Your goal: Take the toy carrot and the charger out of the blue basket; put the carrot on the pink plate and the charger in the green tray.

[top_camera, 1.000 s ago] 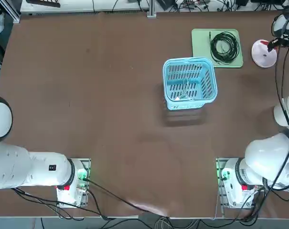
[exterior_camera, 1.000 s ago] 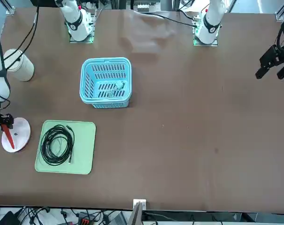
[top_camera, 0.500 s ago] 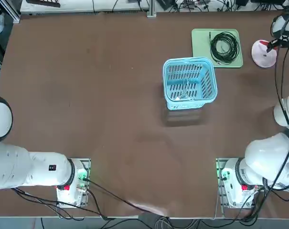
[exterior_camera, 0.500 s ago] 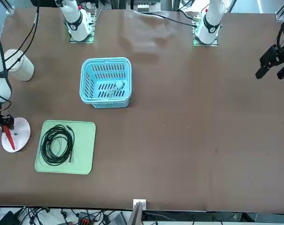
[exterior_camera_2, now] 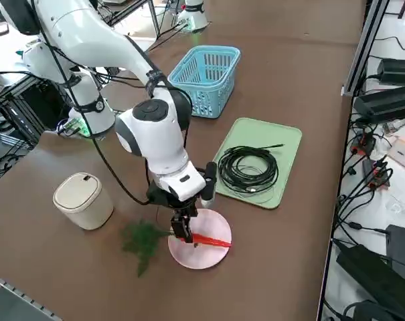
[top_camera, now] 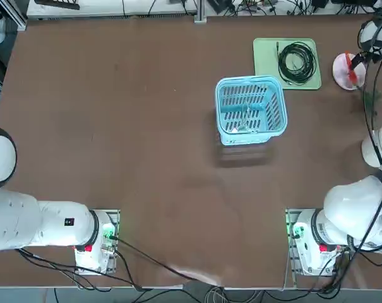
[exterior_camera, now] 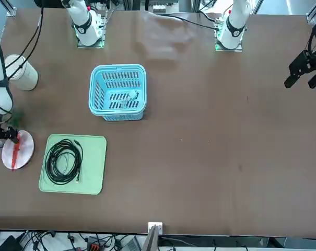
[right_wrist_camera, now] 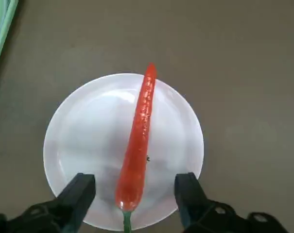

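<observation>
Open desk (top_camera: 115,126) lies beside the blue basket (top_camera: 250,110). The green tray (top_camera: 266,63) and a white canister (exterior_camera_2: 82,200), apparently lidded, flank the pink plate (exterior_camera_2: 205,253).

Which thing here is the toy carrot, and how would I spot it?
Find the light blue basket, then the green tray beyond it. Beside the tray is a pale pink plate; the toy carrot lies on it under the open right gripper, the only slim red-orange stick.

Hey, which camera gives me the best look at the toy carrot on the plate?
The right wrist view: the toy carrot fills it, lying across the pink plate between the open right tool. The right side view shows it small under the tool. In the top and front views it is a thin red sliver at the edge.
</observation>
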You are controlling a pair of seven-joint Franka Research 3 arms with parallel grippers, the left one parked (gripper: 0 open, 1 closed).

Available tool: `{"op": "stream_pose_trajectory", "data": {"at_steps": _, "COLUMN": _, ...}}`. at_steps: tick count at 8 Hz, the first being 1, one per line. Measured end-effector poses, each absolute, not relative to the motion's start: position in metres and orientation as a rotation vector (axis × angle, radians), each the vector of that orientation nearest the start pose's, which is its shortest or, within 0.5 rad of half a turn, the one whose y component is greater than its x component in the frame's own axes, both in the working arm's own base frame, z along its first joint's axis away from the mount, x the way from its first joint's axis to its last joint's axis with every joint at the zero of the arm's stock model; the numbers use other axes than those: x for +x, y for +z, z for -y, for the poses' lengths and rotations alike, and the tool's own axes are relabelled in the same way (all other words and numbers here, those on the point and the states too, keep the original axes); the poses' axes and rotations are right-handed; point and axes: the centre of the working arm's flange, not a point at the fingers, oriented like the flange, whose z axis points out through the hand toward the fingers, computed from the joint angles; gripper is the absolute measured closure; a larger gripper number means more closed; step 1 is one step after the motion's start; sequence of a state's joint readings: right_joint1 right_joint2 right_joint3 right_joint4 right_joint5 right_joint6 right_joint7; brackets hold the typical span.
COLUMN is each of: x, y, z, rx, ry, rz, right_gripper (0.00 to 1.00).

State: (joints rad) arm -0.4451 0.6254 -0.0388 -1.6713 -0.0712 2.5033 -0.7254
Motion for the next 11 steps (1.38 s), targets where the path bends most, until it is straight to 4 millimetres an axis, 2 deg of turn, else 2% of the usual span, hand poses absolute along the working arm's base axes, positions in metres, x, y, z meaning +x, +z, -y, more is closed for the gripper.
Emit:
{"op": "stream_pose_trajectory", "data": {"at_steps": 3, "x": 0.636, "y": 0.284, "z": 0.318, "rx": -3.262, "ry": -0.261, "rz": 0.495, "right_gripper": 0.0}}
{"op": "stream_pose_trajectory", "data": {"at_steps": 4, "x": 0.64, "y": 0.303, "z": 0.307, "rx": -3.225, "ry": -0.241, "rz": 0.459, "right_gripper": 0.0}}
{"op": "stream_pose_trajectory", "data": {"at_steps": 5, "x": 0.642, "y": 0.332, "z": 0.289, "rx": -3.19, "ry": -0.194, "rz": 0.413, "right_gripper": 0.0}}
{"op": "stream_pose_trajectory", "data": {"at_steps": 6, "x": 0.64, "y": 0.368, "z": 0.262, "rx": -3.167, "ry": -0.126, "rz": 0.345, "right_gripper": 0.0}}
{"op": "stream_pose_trajectory", "data": {"at_steps": 8, "x": 0.631, "y": 0.443, "z": 0.189, "rx": -3.142, "ry": -0.006, "rz": 0.208, "right_gripper": 0.0}}
{"op": "stream_pose_trajectory", "data": {"at_steps": 10, "x": 0.615, "y": 0.5, "z": 0.096, "rx": -3.157, "ry": 0.105, "rz": 0.079, "right_gripper": 0.0}}
{"op": "stream_pose_trajectory", "data": {"at_steps": 11, "x": 0.605, "y": 0.517, "z": 0.044, "rx": -3.173, "ry": 0.151, "rz": 0.024, "right_gripper": 0.0}}
